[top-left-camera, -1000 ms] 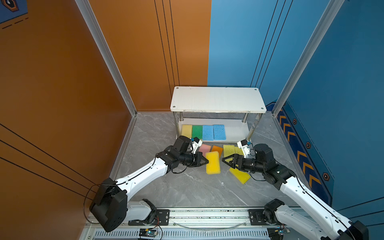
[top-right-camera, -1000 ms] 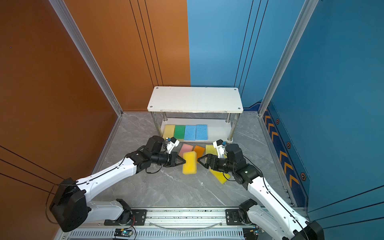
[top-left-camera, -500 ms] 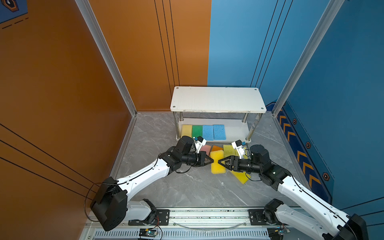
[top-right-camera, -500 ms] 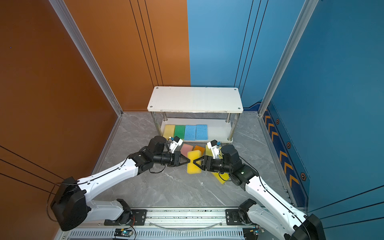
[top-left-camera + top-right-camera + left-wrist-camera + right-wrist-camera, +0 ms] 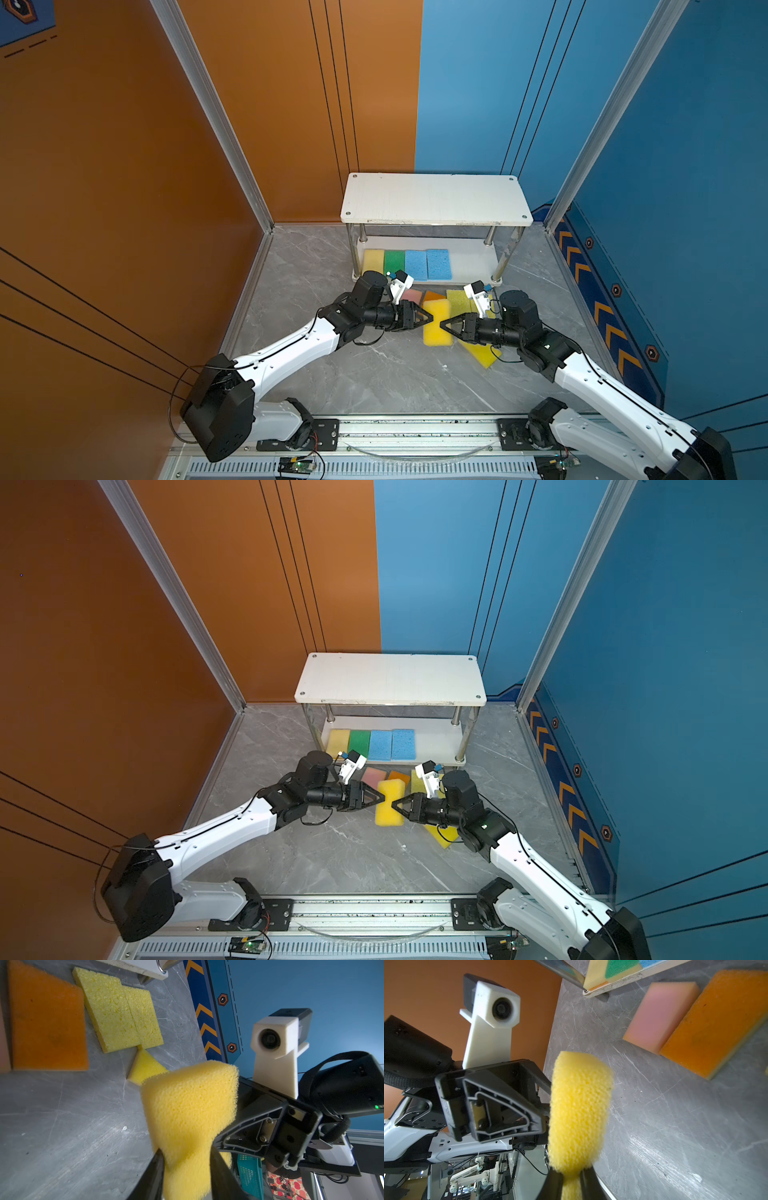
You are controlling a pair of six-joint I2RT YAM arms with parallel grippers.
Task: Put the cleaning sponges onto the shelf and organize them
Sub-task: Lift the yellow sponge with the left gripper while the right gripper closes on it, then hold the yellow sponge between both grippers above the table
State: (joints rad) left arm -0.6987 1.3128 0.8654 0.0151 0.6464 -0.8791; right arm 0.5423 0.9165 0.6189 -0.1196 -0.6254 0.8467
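Right, a handover above the middle of the tabletop [image 5: 374, 374]: the yellow sponge [image 5: 437, 332] hangs on edge between both arms. The right gripper [image 5: 444, 325] is clamped hard on one side, foam squeezed thin, probably because it sits nearer the shelf's free end. The left gripper [image 5: 430, 318] flanks the opposite side; whether it grips, I cannot tell. Just behind, the pink sponge [image 5: 412, 295], orange sponge [image 5: 434, 296] and coarse yellow sponges [image 5: 459, 300] lie flat, waiting. Farthest back is the shelf [image 5: 436, 199]: a row of four sponges [image 5: 415, 264] fills the lower board [image 5: 469, 257] from its left end, leaving the right end bare.
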